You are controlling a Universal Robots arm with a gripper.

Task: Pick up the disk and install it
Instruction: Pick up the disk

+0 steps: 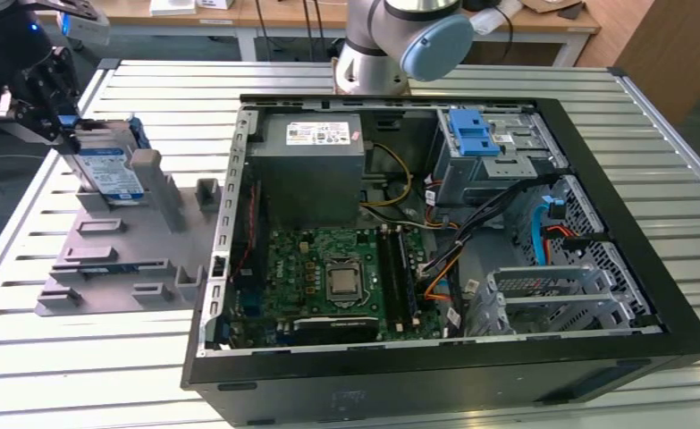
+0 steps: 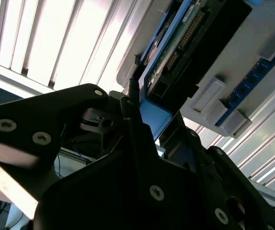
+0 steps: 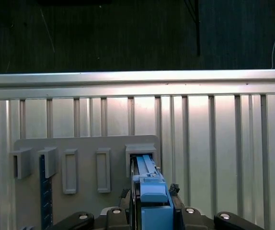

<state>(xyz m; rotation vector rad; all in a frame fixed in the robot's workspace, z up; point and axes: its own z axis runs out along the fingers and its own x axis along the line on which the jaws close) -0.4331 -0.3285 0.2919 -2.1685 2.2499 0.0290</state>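
The disk (image 1: 105, 168), silver with a white-and-blue label and blue side rails, stands on edge at the far end of the grey fixture plate (image 1: 111, 268), at the exterior view's left. My gripper (image 1: 71, 132) grips its upper end. In the first wrist view the disk's blue rail (image 3: 151, 190) runs edge-on between the two fingers (image 3: 133, 203), its far end in a raised slot (image 3: 141, 151) of the plate. The second wrist view shows the disk's green circuit board (image 2: 178, 45) and blue rail end (image 2: 153, 119) clamped in my gripper (image 2: 147, 122).
An open computer case (image 1: 588, 223) lies to the right of the plate, with a grey power supply (image 1: 314, 156), a motherboard (image 1: 338, 277), loose cables and a blue-latched drive bay (image 1: 478, 138). The arm's base (image 1: 380, 45) stands behind the case. The table is ribbed metal.
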